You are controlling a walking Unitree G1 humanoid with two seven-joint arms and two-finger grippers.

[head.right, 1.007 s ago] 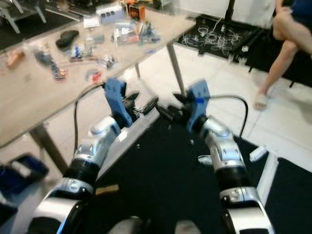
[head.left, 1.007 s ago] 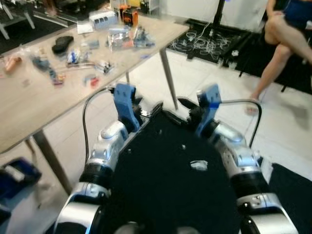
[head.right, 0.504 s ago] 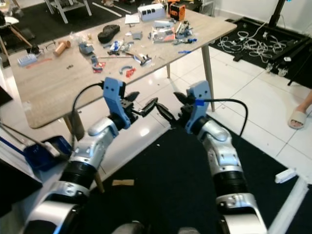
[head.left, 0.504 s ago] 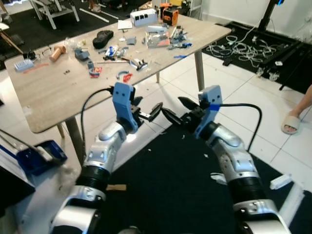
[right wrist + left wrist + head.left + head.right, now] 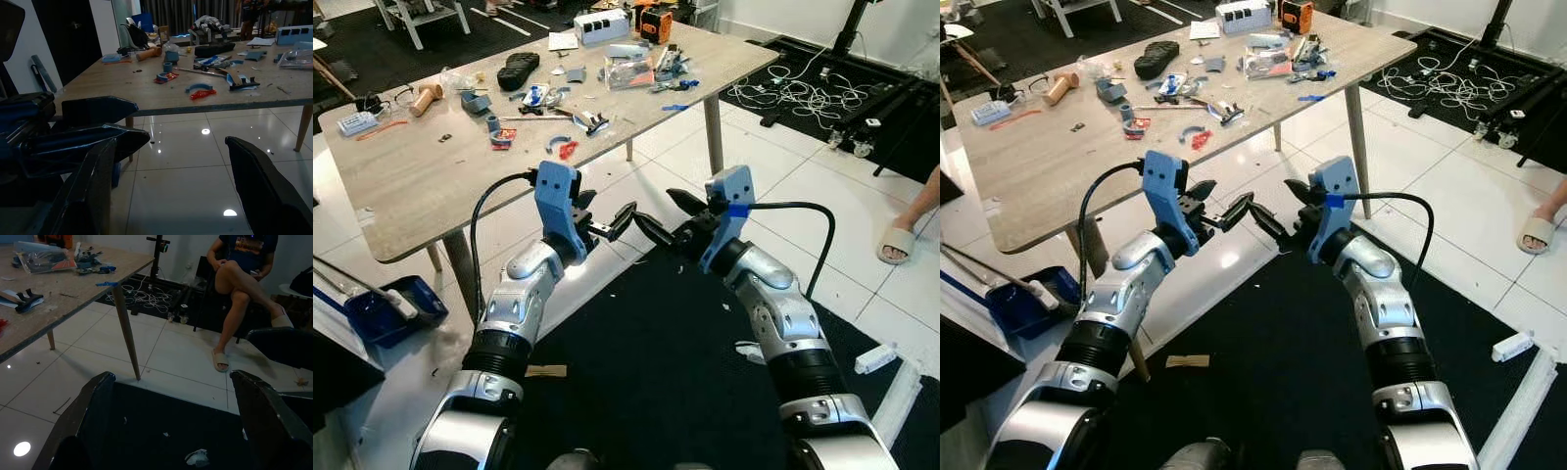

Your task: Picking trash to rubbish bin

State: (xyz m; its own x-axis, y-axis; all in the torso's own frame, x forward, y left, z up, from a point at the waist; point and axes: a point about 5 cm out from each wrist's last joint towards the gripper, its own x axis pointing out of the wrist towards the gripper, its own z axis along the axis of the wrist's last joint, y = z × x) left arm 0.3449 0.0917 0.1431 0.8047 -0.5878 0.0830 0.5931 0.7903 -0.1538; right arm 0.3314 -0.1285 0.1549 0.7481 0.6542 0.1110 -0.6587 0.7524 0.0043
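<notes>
View has swung from dark mat (image 5: 636,392) up to table (image 5: 421,186) at 11 o'clock; left gripper (image 5: 617,219) and right gripper (image 5: 658,217) released, empty; search ongoing.

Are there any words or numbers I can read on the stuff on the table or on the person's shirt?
None can be read.
Orange box on the wooden table: any label is too small.
White box: dark marks, too blurred.
Red packet: print too small.
Person's shirt: an orange print, too dark and blurred to read.
</notes>
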